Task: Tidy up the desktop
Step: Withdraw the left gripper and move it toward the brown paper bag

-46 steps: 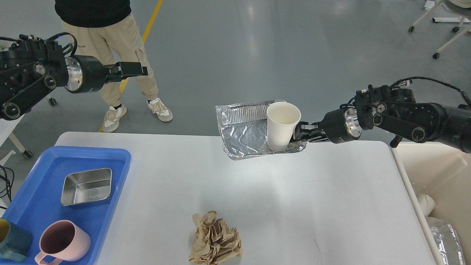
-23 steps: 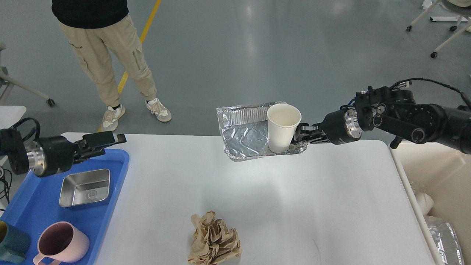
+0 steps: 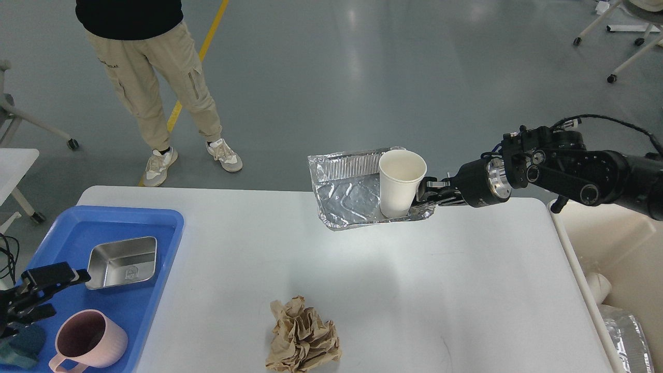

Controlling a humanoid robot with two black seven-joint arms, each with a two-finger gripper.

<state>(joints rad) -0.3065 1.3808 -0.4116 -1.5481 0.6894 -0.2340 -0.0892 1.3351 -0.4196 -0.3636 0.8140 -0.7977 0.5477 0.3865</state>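
**Right tool holds foil tray and paper cup above the worktop**

The right tool (image 3: pixel 426 192) is clamped on the near right corner of a crumpled foil tray (image 3: pixel 349 194), holding it up in the air over the far edge of the worktop (image 3: pixel 414 290). A white paper cup (image 3: pixel 400 182) stands upright in the tray's right end, just beside the tool's fingers; the tray's faint shadow lies on the white surface below it.

The left tool (image 3: pixel 44 287) sits low at the left edge, over the blue tray (image 3: pixel 155 228). Its two black fingers stand apart with nothing between them, so it is open. Just below it, partly hidden, is a dark teal cup (image 3: pixel 18 344), and beside that a pink mug (image 3: pixel 88 339) with its handle toward the near edge. A steel rectangular dish (image 3: pixel 123 261) rests further back in the same blue tray, close to the tool's upper finger.

The worktop itself is the wide white surface with rounded corners filling the lower part of the view. A crumpled ball of brown paper (image 3: pixel 303 339) lies on it near the front edge, well apart from both tools. Against its right side stands a cream bin (image 3: pixel 616 238) with some foil and a white item inside. A person (image 3: pixel 150 77) in beige trousers stands on the grey floor beyond the far left corner.
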